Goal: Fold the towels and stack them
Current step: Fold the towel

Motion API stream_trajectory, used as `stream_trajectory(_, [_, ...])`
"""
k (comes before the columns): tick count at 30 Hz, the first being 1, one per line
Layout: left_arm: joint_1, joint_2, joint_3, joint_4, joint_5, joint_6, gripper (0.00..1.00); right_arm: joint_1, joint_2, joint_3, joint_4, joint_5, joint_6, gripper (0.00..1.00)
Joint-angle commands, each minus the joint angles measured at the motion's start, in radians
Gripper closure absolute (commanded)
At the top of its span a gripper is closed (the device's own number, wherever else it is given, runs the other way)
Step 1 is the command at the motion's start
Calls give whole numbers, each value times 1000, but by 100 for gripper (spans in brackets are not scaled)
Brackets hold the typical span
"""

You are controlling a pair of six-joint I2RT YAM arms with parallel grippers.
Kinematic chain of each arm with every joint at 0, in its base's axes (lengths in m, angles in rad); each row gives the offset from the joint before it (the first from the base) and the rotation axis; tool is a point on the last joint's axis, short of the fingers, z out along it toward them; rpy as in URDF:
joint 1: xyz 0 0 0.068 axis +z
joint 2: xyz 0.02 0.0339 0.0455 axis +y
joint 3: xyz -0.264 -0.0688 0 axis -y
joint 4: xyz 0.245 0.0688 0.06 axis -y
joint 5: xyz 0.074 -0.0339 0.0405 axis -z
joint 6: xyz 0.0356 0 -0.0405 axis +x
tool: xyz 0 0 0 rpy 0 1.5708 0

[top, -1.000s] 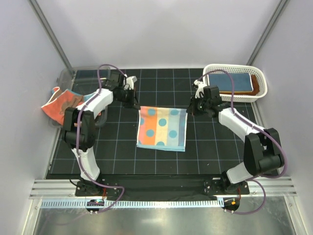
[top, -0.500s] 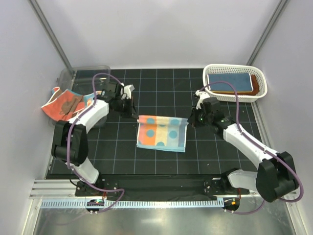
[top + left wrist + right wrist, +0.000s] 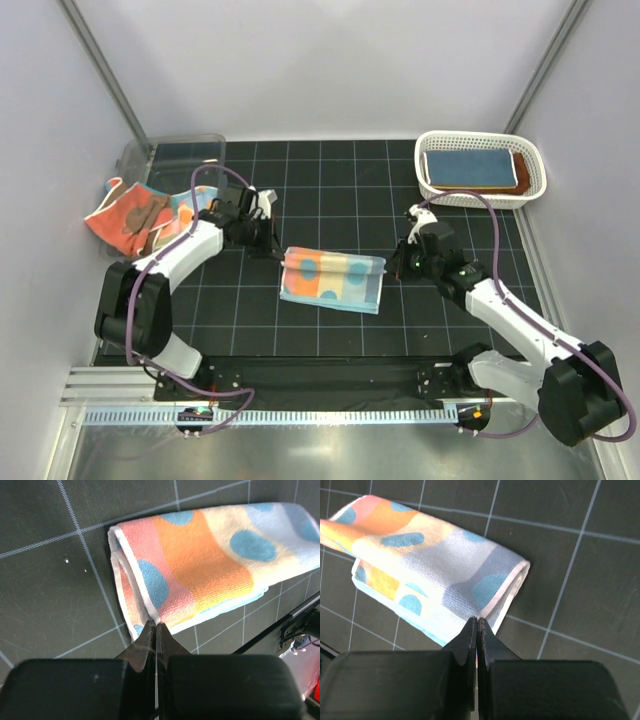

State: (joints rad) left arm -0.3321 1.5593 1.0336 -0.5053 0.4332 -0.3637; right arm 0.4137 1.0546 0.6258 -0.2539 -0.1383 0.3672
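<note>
The light-blue and orange polka-dotted towel [image 3: 332, 280] lies mid-mat, its far edge lifted and rolled over toward the near side. My left gripper [image 3: 279, 254] is shut on its left far corner; in the left wrist view the gripper [image 3: 154, 624] pinches the white hem of the towel [image 3: 200, 565]. My right gripper [image 3: 393, 267] is shut on the right far corner, and in the right wrist view the gripper [image 3: 477, 619] bites the hem of the towel [image 3: 430, 560]. A coral-red towel with a brown bear [image 3: 127, 216] lies crumpled at the left. A blue towel [image 3: 468, 167] lies folded over a rust-brown one [image 3: 521, 172].
The white lattice basket [image 3: 480, 137] at the back right holds the blue and rust-brown towels. A clear plastic bin [image 3: 170, 152] stands at the back left, with the coral-red towel draped at its near side. The black gridded mat [image 3: 330, 190] ends at a metal rail in front.
Both grippers have moved toward the near edge, carrying the polka-dotted towel's far edge over itself. The towel now shows as a narrower band.
</note>
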Motion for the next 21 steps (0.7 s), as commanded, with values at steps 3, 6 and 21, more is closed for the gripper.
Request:
stream_trajectory(3, [-10, -68, -23, 24, -39, -27, 100, 42, -47, -75, 67, -6, 98, 99])
stream_trajectory(6, [-13, -77, -50, 22, -53, -38, 100, 62, -64, -103, 71, 6, 121, 99])
stream_trajectory(21, [-87, -105, -112, -10, -142, -86, 100, 83, -102, -143, 16, 26, 128, 99])
